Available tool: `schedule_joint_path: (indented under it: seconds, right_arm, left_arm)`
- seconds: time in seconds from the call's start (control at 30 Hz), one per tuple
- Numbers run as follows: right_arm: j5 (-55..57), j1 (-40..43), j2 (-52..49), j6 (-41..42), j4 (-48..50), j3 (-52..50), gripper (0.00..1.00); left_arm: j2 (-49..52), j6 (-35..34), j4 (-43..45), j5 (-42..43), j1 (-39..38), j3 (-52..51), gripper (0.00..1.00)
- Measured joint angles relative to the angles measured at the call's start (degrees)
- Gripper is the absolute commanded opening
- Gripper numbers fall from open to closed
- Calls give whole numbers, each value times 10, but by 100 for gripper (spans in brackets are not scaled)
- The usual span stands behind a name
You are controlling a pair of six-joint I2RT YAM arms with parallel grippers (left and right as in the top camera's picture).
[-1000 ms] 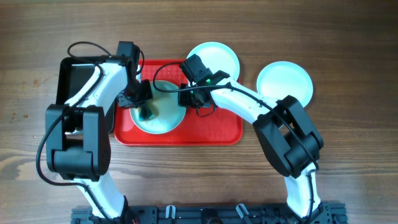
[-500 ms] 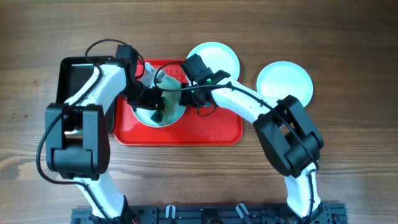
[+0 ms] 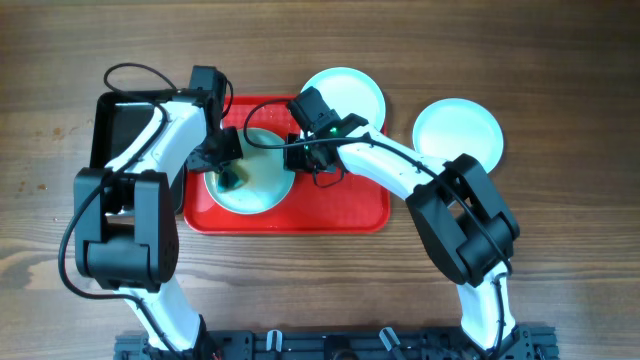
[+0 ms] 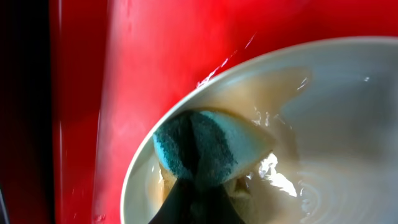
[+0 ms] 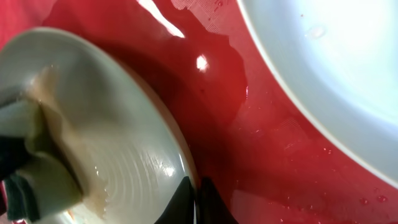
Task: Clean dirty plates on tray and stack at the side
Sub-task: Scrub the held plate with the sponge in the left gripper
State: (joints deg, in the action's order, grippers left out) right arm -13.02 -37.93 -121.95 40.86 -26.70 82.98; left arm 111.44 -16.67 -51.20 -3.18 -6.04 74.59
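Observation:
A dirty plate [image 3: 262, 180] with brown smears lies on the red tray [image 3: 340, 210]. My left gripper [image 3: 230, 172] is shut on a blue-green sponge [image 4: 205, 148] and presses it onto the plate's left part [image 4: 336, 124]. My right gripper [image 3: 293, 150] is shut on the plate's right rim [image 5: 186, 171], one finger inside and one outside. A second plate [image 3: 345, 92] lies at the tray's back edge, also in the right wrist view [image 5: 329, 68]. A third plate [image 3: 458, 132] lies on the table to the right.
A black tray [image 3: 118, 130] stands left of the red tray under my left arm. The wooden table [image 3: 560, 220] surrounds everything. The red tray is wet with droplets [image 5: 273, 137].
My left gripper with the sponge swept right and forward across the plate, then back to its left part. My right gripper kept its hold on the rim.

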Motion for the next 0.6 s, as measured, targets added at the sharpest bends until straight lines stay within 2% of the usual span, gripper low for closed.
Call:
schedule_joint_path:
  seconds: [0.07,0.23,0.33,0.4,0.47,0.6]
  right_arm:
    - [0,0,0,-2,0,0,4]
    - [0,0,0,-4,-3,0,4]
    - [1,2,0,-4,-4,0,5]
    - [4,4,0,-4,-4,0,4]
    - [11,5,0,0,-4,0,4]
    - [16,9,0,1,-4,0,4]
  left_arm:
    - [0,31,-31,17,1,1,4]
    - [1,179,-86,141,13,-4,4]
    - [2,236,-83,205,13,-7,4]
    - [4,265,-56,242,13,-10,4]
    - [5,274,17,257,13,-14,4]
    - [5,232,155,229,11,-17,4]
